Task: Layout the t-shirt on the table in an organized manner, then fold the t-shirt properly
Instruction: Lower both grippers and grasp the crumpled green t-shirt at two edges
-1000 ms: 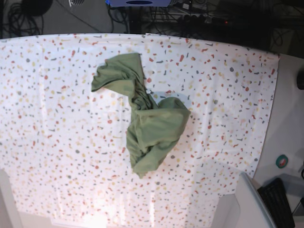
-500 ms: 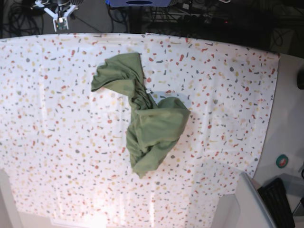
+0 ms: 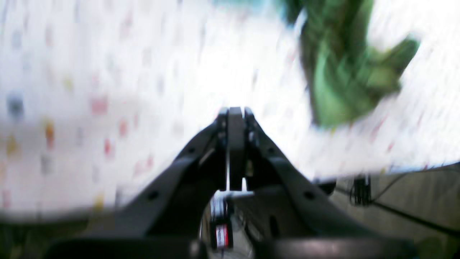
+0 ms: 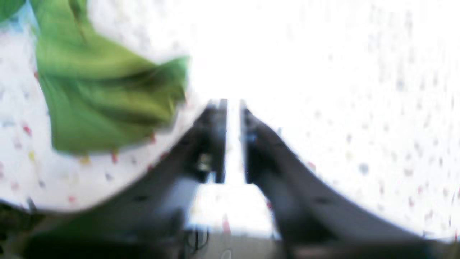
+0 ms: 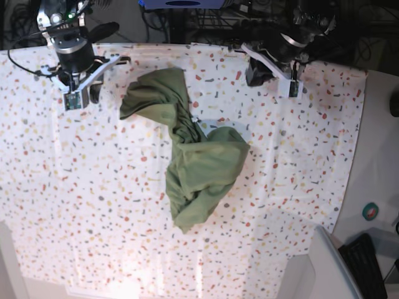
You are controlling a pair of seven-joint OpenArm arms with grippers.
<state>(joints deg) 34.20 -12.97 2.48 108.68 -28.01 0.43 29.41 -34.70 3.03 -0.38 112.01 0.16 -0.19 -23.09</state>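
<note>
Table (image 5: 56, 205) | t-shirt (image 5: 199, 162) crumpled | left gripper (image 3: 235, 115) closed | right gripper (image 4: 231, 106) slightly parted

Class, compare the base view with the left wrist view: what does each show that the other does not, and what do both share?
Only the base view shows both arms over the far edge, the whole crumpled olive-green cotton t-shirt, and the small round teal object on the grey surface at lower right. Only the left wrist view shows the left gripper up close, its black jaws pressed together and empty, though the picture is blurred. Both show part of the t-shirt lying on the table with its white speckled cloth.
</note>
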